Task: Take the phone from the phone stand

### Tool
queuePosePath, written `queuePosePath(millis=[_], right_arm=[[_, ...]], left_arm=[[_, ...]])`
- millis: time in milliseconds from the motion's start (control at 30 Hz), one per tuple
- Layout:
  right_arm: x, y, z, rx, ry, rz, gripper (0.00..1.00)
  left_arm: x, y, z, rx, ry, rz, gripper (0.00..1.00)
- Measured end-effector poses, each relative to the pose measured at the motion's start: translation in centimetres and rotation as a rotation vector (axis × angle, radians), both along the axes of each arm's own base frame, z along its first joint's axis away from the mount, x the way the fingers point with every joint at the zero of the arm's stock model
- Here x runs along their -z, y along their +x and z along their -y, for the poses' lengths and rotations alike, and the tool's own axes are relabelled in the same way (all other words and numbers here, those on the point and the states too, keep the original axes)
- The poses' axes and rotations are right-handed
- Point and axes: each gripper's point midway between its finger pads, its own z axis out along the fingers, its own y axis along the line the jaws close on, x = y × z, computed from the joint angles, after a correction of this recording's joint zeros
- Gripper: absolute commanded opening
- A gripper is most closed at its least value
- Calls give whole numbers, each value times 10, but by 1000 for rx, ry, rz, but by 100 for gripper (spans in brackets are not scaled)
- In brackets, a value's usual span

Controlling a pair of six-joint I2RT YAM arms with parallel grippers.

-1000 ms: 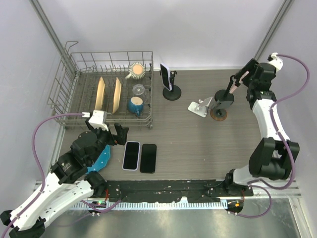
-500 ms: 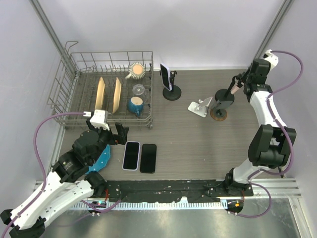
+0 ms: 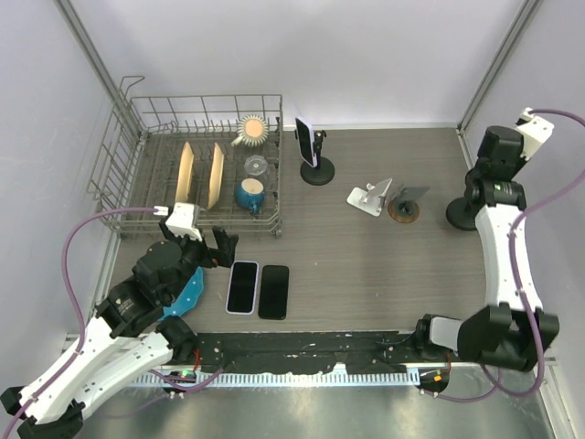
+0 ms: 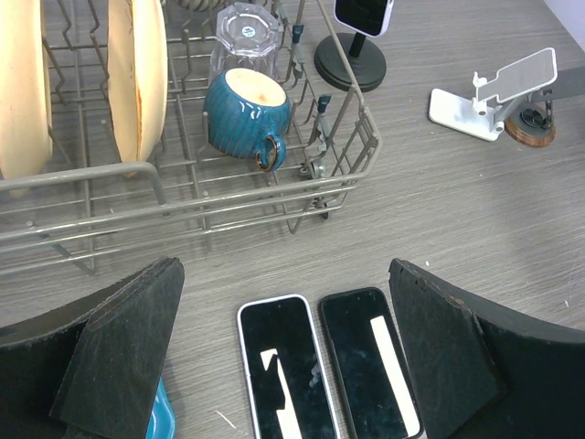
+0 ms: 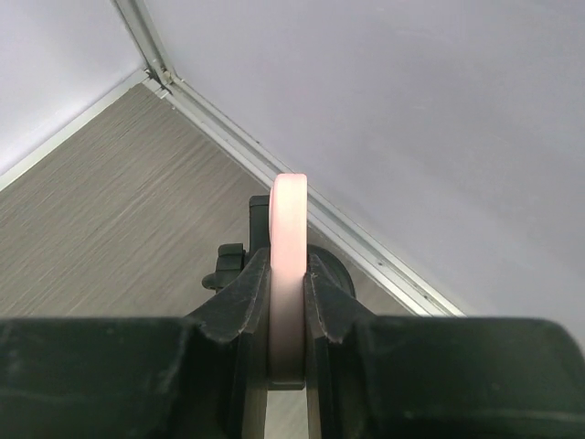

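Right gripper [image 5: 288, 297] is clamped on the pink phone [image 5: 289, 229], pinching its thin edge, a grip that looks meant for a clean pull. The black stand [image 5: 331, 274] is being carried along with it near the desk's right edge, so the phone isn't free of it. Left gripper [image 4: 288, 352] hangs wide open above two phones [image 4: 285, 366] lying flat, out of the way. Grey wood-grain desk [image 3: 366, 265], plain white walls, wire dish rack [image 3: 119, 155] far left.
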Motion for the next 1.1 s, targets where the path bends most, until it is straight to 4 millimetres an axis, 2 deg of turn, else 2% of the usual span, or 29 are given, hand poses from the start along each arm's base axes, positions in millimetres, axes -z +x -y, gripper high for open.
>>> queuePosePath(millis=[100, 200, 333, 567, 800, 933, 1100], right_arm=[[-18, -33, -6, 3, -2, 31, 1], [-27, -54, -17, -30, 13, 63, 1], [-16, -78, -42, -135, 61, 55, 1], [8, -109, -93, -360, 173, 8, 1], [10, -119, -144, -630, 254, 53, 1], [24, -121, -169, -768, 296, 81, 1], [42, -125, -190, -884, 332, 77, 1]], left_arm=[[-1, -1, 0, 2, -5, 5, 100], [-2, -2, 0, 5, -10, 8, 100], [-3, -2, 3, 24, -17, 9, 100], [1, -2, 17, 85, -18, -8, 100], [14, -6, 40, 196, -9, -45, 100], [22, -8, 55, 274, 5, -77, 100], [25, -11, 74, 359, -15, -92, 100]])
